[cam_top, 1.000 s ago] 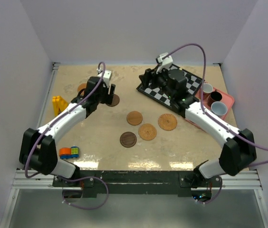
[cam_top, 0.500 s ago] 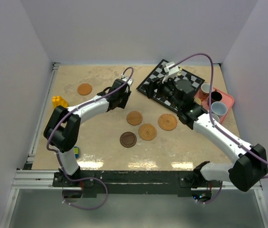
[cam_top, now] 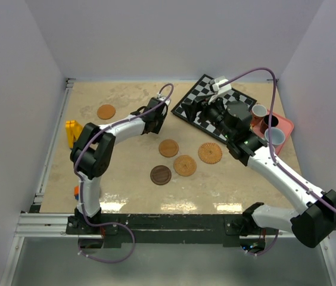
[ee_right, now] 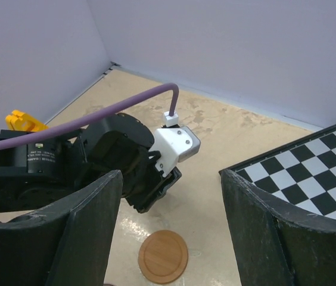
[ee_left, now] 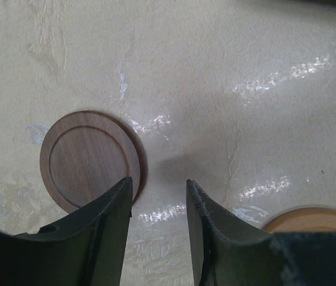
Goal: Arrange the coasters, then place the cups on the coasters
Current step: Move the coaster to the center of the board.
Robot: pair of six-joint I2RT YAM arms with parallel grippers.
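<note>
The left hand point(ee_left: 159, 185) hangs low over the surface point(ee_left: 227, 77). Its fingers point(ee_left: 105, 226) are set narrow, with only bare surface in the gap between them, so it holds nothing. A dark coaster point(ee_left: 87, 161) lies flat just left of the left finger in the wrist view. Its near edge is hidden under that finger, and I cannot tell whether the two touch. A tan coaster point(ee_left: 311, 219) shows past the right finger, near the hand.

The right hand point(ee_right: 172, 179) stands wide and empty above the near edge of the chessboard point(cam_top: 215, 101), facing the left hand. The tan coaster lies on the surface below and between the two hands.

Seen from above, two patterned coasters point(cam_top: 185, 165) and a second dark coaster point(cam_top: 161, 174) lie nearer the arm bases than both hands, close to the tan one. A lone coaster point(cam_top: 106, 111) sits well out to the left of the left hand. Three cups point(cam_top: 259, 111) stand in the tray point(cam_top: 287, 124), just right of the right hand's arm
</note>
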